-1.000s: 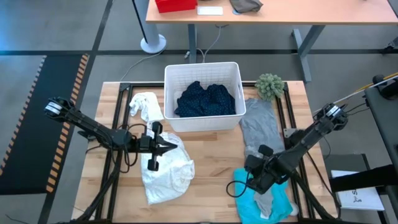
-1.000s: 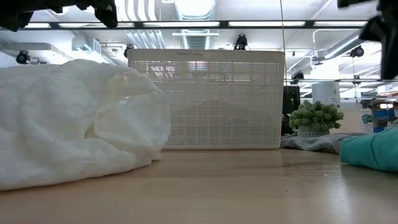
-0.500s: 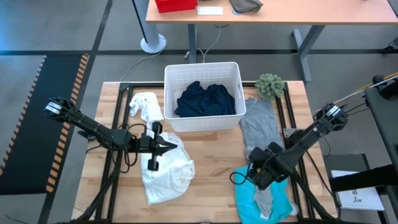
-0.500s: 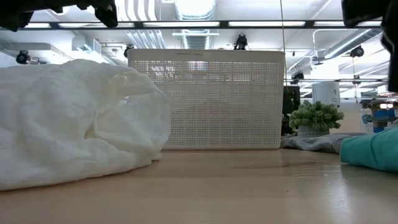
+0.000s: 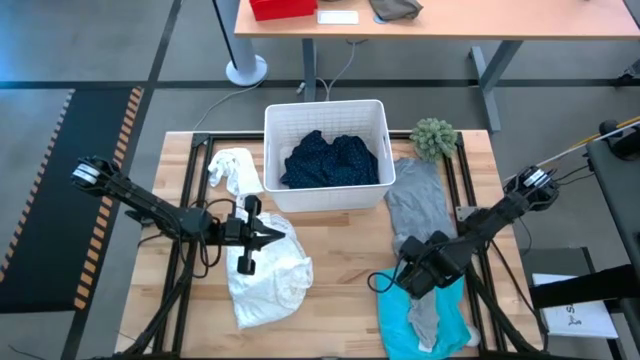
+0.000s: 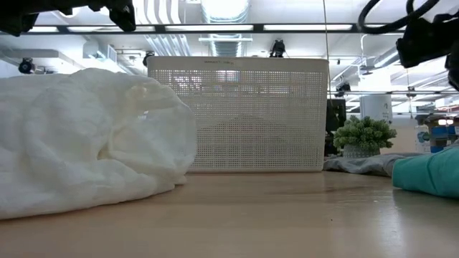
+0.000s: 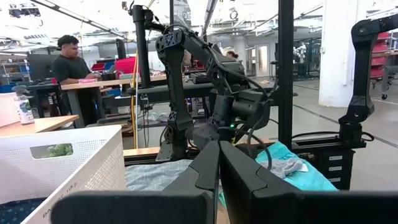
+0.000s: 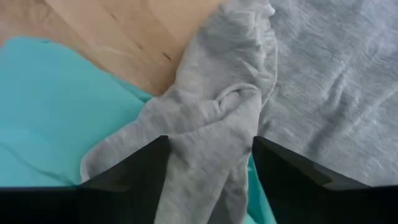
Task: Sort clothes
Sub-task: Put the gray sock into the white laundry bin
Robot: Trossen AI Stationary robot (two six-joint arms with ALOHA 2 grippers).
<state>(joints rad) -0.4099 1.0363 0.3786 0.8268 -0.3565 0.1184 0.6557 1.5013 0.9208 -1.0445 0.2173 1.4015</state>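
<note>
The white slatted basket [image 5: 372, 115] at the table's far middle holds a navy dotted shirt [image 5: 330, 160]. A small white cloth [image 5: 233, 170] lies to its left. The crumpled white shirt [image 5: 268, 272] lies near the table's middle, and my left gripper [image 5: 278, 236] hovers shut over its far edge, clear of it. The grey tee [image 5: 418, 205] stretches along the right side, its bunched near end [image 8: 211, 118] resting on the turquoise piece [image 5: 398, 322]. My right gripper [image 8: 208, 177] is half open and closing around that bunched end, one finger to each side.
A green potted plant sits at the far right corner beside the basket. Bare wood lies between the white shirt and the grey tee. Beyond the table stand a desk [image 5: 440, 20] and a person [image 7: 68, 59].
My right gripper has come down a little toward the grey tee's near end. The grey tee's near end stays lying on the turquoise piece.
</note>
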